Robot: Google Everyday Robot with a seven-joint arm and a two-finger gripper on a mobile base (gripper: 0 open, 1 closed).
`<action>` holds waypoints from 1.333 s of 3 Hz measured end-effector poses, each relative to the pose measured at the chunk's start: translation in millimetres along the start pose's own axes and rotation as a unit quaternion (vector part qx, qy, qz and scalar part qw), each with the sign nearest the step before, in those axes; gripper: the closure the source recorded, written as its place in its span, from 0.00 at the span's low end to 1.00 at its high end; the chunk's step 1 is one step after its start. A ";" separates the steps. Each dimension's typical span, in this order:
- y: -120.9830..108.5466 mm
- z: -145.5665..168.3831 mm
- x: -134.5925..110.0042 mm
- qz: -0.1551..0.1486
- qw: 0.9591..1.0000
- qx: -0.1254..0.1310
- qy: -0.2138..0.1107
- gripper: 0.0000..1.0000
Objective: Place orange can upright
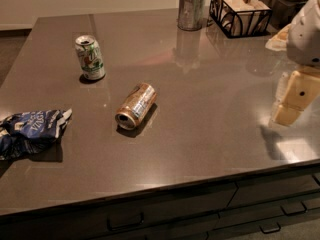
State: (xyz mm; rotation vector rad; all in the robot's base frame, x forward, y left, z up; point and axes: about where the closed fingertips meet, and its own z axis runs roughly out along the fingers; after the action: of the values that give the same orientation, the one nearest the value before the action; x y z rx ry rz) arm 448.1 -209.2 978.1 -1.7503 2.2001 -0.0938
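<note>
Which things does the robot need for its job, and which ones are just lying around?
For the job:
- orange can, lying on its side in the middle
- gripper, far right, well away from that can

Just lying about:
- green-and-white can, standing upright
- blue bag, crumpled, far left
- metal cup, at the back
- wire basket, beside the cup

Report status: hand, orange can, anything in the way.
Hand at right of view, apart from orange can. Can on its side, not yet upright. Nothing between them; green can and bag further left.
</note>
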 end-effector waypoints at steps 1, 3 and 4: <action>-20.5 13.3 -33.0 -0.032 0.999 -0.010 -0.022 0.00; -41.5 51.7 -123.1 -0.175 0.979 -0.046 -0.096 0.00; -28.1 72.1 -165.3 -0.259 0.957 -0.063 -0.113 0.00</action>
State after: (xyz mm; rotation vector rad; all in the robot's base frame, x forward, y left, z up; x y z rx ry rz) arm 527.4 -46.8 952.1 -2.2440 1.5786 0.1238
